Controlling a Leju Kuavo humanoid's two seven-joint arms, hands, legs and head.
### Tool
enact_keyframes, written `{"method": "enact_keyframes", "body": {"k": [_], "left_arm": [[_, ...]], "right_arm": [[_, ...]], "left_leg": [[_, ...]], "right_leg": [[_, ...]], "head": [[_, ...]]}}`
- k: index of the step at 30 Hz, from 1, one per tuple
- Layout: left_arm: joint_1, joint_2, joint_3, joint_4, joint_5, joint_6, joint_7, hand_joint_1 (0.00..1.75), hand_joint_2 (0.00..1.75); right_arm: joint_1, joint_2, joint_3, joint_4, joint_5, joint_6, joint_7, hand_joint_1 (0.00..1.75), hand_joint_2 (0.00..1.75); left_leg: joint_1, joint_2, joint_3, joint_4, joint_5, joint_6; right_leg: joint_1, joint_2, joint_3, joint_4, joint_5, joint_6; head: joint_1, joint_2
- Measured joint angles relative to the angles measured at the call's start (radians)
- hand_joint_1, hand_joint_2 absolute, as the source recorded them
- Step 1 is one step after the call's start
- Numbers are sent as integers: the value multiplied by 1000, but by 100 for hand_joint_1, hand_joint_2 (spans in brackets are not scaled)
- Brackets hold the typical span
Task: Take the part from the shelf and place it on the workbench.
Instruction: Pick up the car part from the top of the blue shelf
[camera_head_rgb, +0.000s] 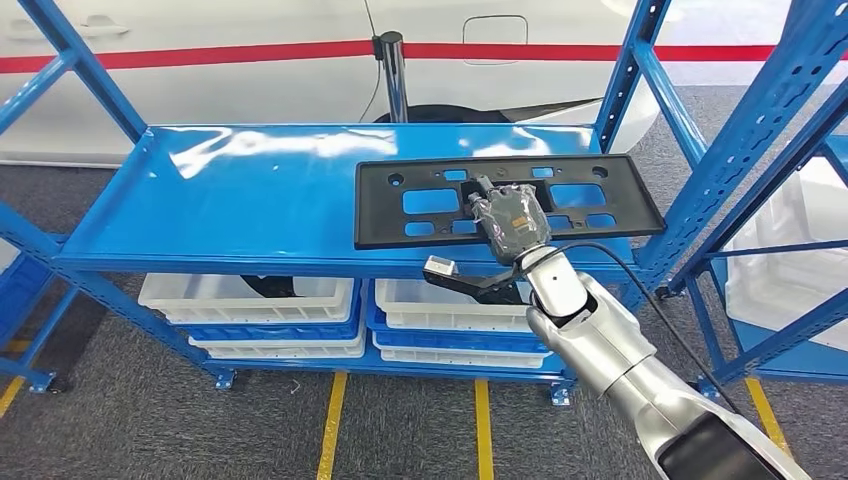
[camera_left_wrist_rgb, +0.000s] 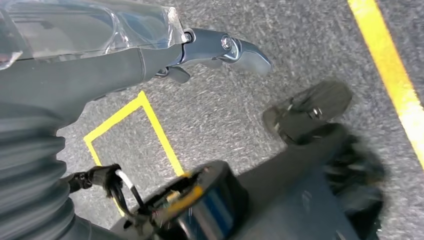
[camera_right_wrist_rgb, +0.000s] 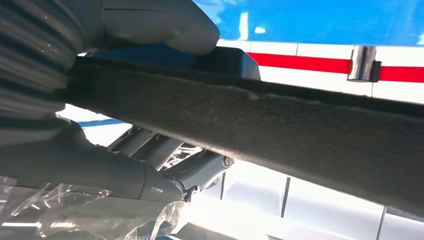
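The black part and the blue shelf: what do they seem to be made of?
The black part looks like moulded plastic, matte; the right wrist view shows a grained surface. The blue shelf seems painted sheet metal, glossy: it mirrors bright light, and its uprights are perforated. Both are guesses from appearance.

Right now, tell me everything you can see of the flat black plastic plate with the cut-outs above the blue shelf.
The flat black plastic plate is a wide matt rectangle with a raised rim, several rectangular cut-outs and small round holes. It is held in the air above the top deck of the blue metal shelf, toward its right end. The right hand grips its near edge, thumb on one face and fingers on the other; the right wrist view shows the edge's grainy texture.
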Motion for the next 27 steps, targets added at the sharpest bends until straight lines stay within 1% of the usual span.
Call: {"method": "enact_keyframes", "body": {"k": [1,2,3,4,5,6,7,8,9,10,11,12,13,14,15,16,17,18,19,20,21,22,23,24,25,26,27], "left_arm": [[0,0,0,0,-1,1,0,0,175],[0,0,0,0,-1,1,0,0,175],[0,0,0,0,-2,1,1,0,175],[0,0,0,0,-2,1,3,0,175],[-1,0,0,0,-3,1,5,0,175],[-1,0,0,0,-4,1,8,0,175],[-2,0,0,0,-4,0,10,0,175],[-2,0,0,0,-5,0,11,0,175],[-1,0,0,0,-5,-1,12,0,175],[0,0,0,0,-5,-1,13,0,175],[0,0,0,0,-5,-2,14,0,175],[-1,0,0,0,-5,-2,14,0,175],[-2,-1,0,0,-5,-2,14,0,175],[-3,-1,0,0,-5,-2,13,0,175],[-3,-1,0,0,-6,-2,13,0,175],[-2,-1,0,0,-6,-3,12,0,175],[-2,-2,0,0,-6,-3,12,0,175],[-2,-2,0,0,-6,-4,12,0,175],[-2,-2,0,0,-6,-5,12,0,175],[-2,-3,0,0,-6,-6,12,0,175],[-3,-3,0,0,-6,-6,12,0,175],[-4,-3,0,0,-6,-7,11,0,175],[-4,-3,0,0,-6,-7,11,0,175],[-5,-3,0,0,-6,-7,11,0,175],[-4,-3,0,0,-6,-7,11,0,175],[-4,-3,0,0,-6,-7,12,0,175],[-3,-3,0,0,-7,-7,13,0,175]], "right_arm": [[2,0,1,0,1,0,1,175,175],[3,0,2,0,3,0,2,175,175],[3,0,3,0,5,0,4,175,175],[4,0,5,0,6,1,6,175,175],[3,0,5,0,7,1,7,175,175],[3,0,5,0,8,1,9,175,175],[3,-1,5,0,8,1,11,175,175],[3,-2,6,0,8,1,12,175,175],[3,-2,6,0,8,0,13,175,175],[4,-3,7,0,8,0,13,175,175],[5,-3,7,0,8,0,13,175,175],[6,-4,8,0,8,0,12,175,175],[8,-4,8,0,9,1,11,175,175],[10,-5,9,0,9,1,11,175,175],[13,-5,10,0,9,1,10,175,175],[17,-5,11,0,9,1,9,175,175],[22,-6,12,0,9,1,9,175,175],[26,-6,13,0,9,1,8,175,175],[28,-5,15,0,9,1,6,175,175],[28,-5,16,0,8,1,5,175,175],[26,-3,17,0,8,1,4,175,175],[23,-2,18,0,7,1,4,175,175],[21,-1,18,0,4,2,3,175,175],[19,0,19,0,0,4,4,175,175],[19,1,19,0,-5,7,4,175,175],[19,1,20,0,-10,10,5,175,175],[18,1,20,0,-14,13,6,175,175]], "left_leg": [[1,0,-19,64,-26,-3],[1,0,-18,89,-33,-6],[2,0,6,66,-21,-6],[3,0,51,4,3,-5],[2,0,107,-81,29,0],[-1,-1,159,-164,48,5],[-5,-1,195,-222,62,10],[-10,-2,213,-254,70,15],[-15,-2,215,-262,74,18],[-15,-2,210,-262,82,24],[-15,-1,206,-265,89,30],[-13,0,200,-268,96,40],[-12,2,193,-271,105,50],[-13,3,185,-271,112,57],[-15,3,177,-271,119,63],[-18,4,169,-270,125,66],[-20,4,161,-269,130,67],[-22,4,155,-268,135,67],[-23,4,150,-267,139,66],[-24,3,145,-264,142,64],[-26,3,140,-262,145,61],[-28,3,135,-261,150,56],[-29,4,130,-260,155,51],[-30,4,126,-259,161,45],[-31,3,123,-259,167,39],[-30,2,117,-255,162,34],[-29,2,107,-235,142,28]], "right_leg": [[0,-1,-8,0,6,-1],[0,-1,-15,0,11,-1],[1,-2,-22,0,17,1],[0,-1,-27,1,22,4],[0,0,-31,1,26,8],[1,1,-35,0,31,13],[2,1,-37,-2,38,19],[2,1,-39,-5,45,25],[3,1,-40,-9,53,33],[2,2,-41,-13,59,40],[1,0,-46,-10,54,45],[1,-1,-57,14,30,50],[2,-3,-78,64,-9,52],[3,-5,-106,139,-59,53],[5,-5,-136,226,-107,53],[6,-5,-158,298,-138,53],[7,-5,-164,335,-150,52],[8,-5,-147,326,-140,50],[9,-5,-109,275,-116,46],[10,-5,-56,195,-86,41],[14,-5,-3,112,-63,36],[17,-5,34,48,-48,31],[21,-4,53,11,-42,26],[24,-4,57,-1,-41,23],[22,-5,52,-4,-36,17],[21,-6,46,-4,-30,11],[18,-8,40,-5,-23,5]], "head": [[0,0],[0,0],[0,0],[0,0],[0,0],[0,0],[0,0],[0,0],[0,0],[0,0],[0,0],[0,0],[0,0],[0,0],[0,0],[0,0],[0,0],[0,0],[0,0],[0,0],[0,0],[0,0],[0,0],[0,0],[0,0],[0,0],[0,0]]}}
